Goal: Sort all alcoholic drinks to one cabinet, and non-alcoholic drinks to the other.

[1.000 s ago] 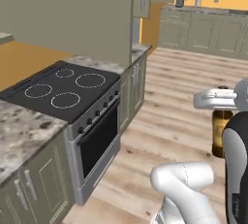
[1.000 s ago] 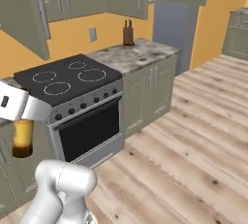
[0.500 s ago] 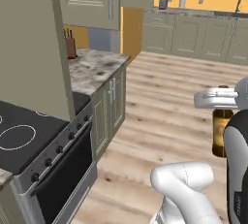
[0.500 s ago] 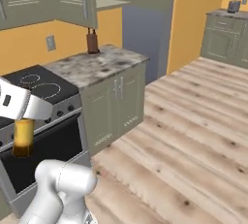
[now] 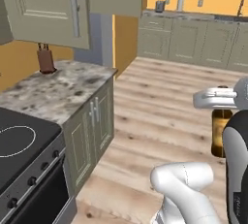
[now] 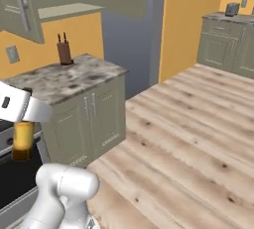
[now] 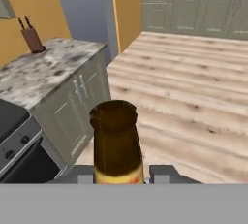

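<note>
One brown beer bottle [image 7: 116, 143] stands upright between the two jaws of the gripper [image 7: 117, 173], which are clamped on its body. It hangs in the air over the wooden floor [image 5: 164, 97], well apart from the marble counter [image 5: 58, 92] with the knife block [image 5: 46, 59].

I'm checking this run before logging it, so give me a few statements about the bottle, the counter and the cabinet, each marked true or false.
1. The gripper holds the brown beer bottle. True.
2. The bottle rests on the counter. False: it hangs in the air, off the granite counter.
3. A knife block stands on the counter by the wall. True.
4. The upper cabinet door is shut. False: it stands open.
5. The floor is tiled. False: the floor is wood plank.
</note>
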You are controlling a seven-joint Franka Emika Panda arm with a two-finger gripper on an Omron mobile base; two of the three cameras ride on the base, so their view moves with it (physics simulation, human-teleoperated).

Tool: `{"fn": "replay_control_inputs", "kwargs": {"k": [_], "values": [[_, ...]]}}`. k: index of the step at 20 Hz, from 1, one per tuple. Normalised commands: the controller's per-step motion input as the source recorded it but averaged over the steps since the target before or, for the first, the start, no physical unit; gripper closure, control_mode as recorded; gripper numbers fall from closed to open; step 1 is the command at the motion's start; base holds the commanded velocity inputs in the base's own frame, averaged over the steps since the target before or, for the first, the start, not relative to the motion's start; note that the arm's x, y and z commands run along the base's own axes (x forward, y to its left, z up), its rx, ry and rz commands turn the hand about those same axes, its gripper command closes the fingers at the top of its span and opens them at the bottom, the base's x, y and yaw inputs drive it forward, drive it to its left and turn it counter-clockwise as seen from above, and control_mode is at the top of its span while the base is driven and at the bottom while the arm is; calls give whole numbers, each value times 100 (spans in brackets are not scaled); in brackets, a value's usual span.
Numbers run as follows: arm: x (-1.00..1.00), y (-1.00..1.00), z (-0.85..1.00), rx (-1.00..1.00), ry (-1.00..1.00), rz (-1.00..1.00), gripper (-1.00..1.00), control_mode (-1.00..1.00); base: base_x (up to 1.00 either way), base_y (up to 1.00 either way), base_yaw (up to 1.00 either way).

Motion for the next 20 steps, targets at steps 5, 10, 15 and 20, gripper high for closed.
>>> {"fn": "replay_control_inputs", "kwargs": {"k": [5,10,15,20], "values": [[0,0,0,0,0,0,100,100,100,-52,26],[0,0,0,0,0,0,100,100,100,-42,36],[0,0,0,0,0,0,100,100,100,-39,45],[0,0,0,0,0,0,100,100,100,-17,49]]}}
